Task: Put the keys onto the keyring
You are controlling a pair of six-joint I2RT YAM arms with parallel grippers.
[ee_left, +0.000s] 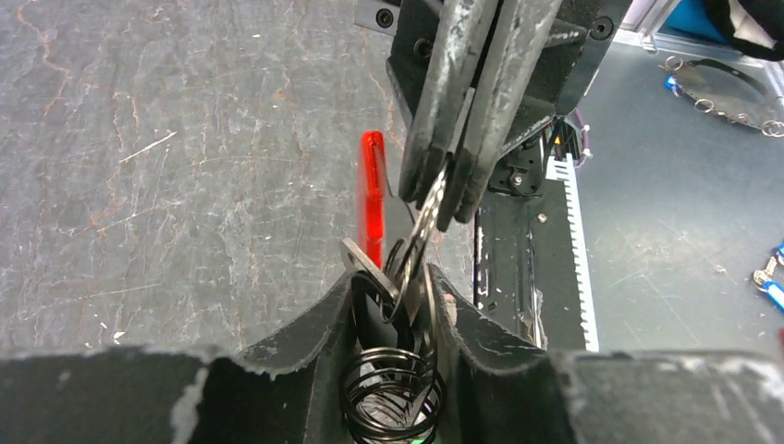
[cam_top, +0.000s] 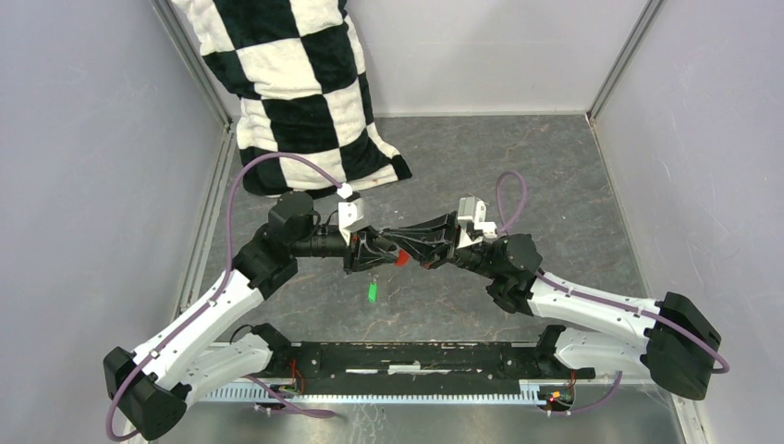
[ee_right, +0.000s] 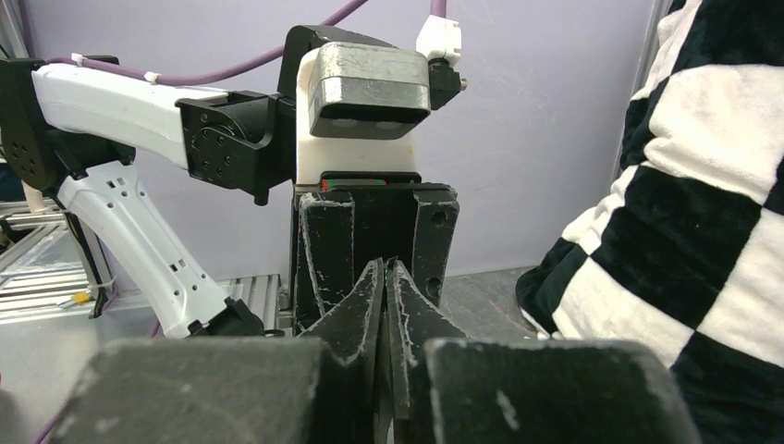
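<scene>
Your keyring (ee_left: 421, 231) hangs in mid-air over the middle of the tabletop (cam_top: 555, 176), between the two tools. Its red plastic piece (ee_left: 372, 194) stands on end, long axis up and down in the left wrist view. The right tool (ee_left: 434, 208) is pressed together, pinching the thin metal ring edge-on. The left tool (ee_left: 393, 282) is closed around the black-tagged key (ee_left: 374, 319) and a wire coil (ee_left: 388, 393). The green-tagged key (cam_top: 372, 292) sits just nearer you, pointing near-to-far; you cannot tell whether it hangs or lies. The checkered cushion (cam_top: 296, 83) and the side walls (cam_top: 92, 185) are well apart from both tools.
</scene>
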